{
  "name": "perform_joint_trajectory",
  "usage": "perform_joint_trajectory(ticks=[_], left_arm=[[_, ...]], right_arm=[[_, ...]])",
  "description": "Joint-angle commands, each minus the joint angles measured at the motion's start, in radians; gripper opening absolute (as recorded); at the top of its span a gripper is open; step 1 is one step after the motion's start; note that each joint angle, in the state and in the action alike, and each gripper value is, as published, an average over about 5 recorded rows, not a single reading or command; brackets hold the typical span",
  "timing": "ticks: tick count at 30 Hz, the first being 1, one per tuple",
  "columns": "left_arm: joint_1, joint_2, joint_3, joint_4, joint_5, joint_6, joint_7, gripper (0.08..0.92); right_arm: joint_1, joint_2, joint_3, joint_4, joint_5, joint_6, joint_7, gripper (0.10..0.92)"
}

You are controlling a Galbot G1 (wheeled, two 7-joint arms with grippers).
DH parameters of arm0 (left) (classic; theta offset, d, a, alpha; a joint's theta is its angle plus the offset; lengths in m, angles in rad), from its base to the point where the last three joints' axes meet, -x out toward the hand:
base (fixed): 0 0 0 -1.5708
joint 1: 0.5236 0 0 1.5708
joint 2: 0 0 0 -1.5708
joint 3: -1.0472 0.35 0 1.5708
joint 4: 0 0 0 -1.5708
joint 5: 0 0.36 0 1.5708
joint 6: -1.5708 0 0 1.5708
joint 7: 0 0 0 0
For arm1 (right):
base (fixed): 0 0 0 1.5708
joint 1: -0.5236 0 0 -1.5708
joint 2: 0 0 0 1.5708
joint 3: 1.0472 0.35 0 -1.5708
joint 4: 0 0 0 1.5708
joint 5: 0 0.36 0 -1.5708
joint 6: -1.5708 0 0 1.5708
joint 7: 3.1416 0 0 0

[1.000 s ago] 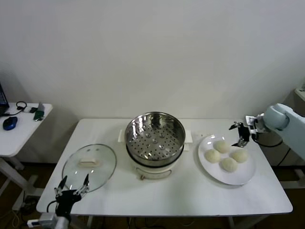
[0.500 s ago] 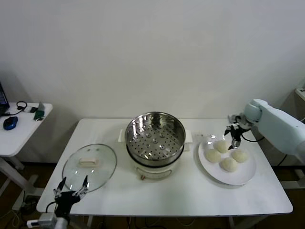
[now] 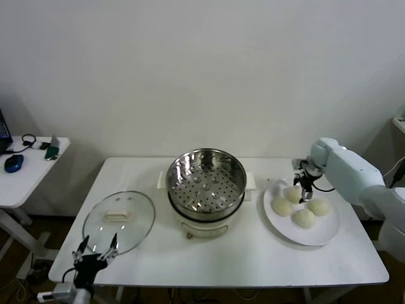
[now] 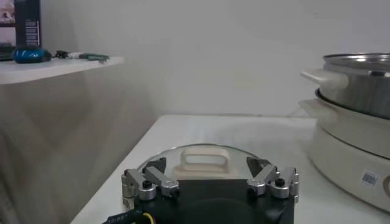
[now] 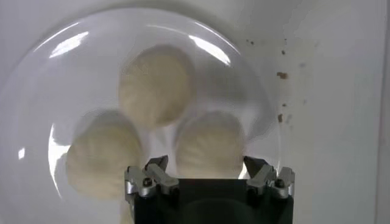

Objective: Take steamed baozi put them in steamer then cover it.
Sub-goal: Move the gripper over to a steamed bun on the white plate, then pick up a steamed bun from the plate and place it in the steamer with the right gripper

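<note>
Right gripper point(image 3: 303, 185), spread wide, hovers over smooth off-white steamed baozi point(image 5: 157, 86) on plate point(image 3: 316, 235).

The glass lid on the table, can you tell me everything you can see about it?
The cover is a round, see-through glass lid with a thin metal rim and a white bar handle at its middle. It lies flat on the white table, handle up, near the front left corner. It sits left of the steamer and does not touch it. The left gripper hovers just in front of it with fingers open, not holding it.
</note>
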Motion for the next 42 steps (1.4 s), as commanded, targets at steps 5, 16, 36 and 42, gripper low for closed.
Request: perform_joint_trajectory(ticks=[5,16,36,42], left_arm=[[0.003,0.002,0.003,0.004,-0.005,-0.004,-0.003,0.823],[0.005,-0.002,0.005,-0.002,-0.003,-0.006,-0.004,0.823],[0.004,0.007,0.005,-0.020,0.035,-0.019,-0.003,0.823],[0.000,0.007,0.006,-0.029,0.028,-0.011,-0.001,0.823]], right_arm=[[-0.006,0.049,0.039,-0.077,-0.041,0.037,0.017,0.696],[0.174,-0.065,-0.145,0.168,0.117,0.034,0.000,0.679],[0.810,0.066,-0.590,1.070,0.273,0.264,0.088,0.662],[0.614,0.175,-0.592,0.851,0.032,0.361,0.183,0.662]])
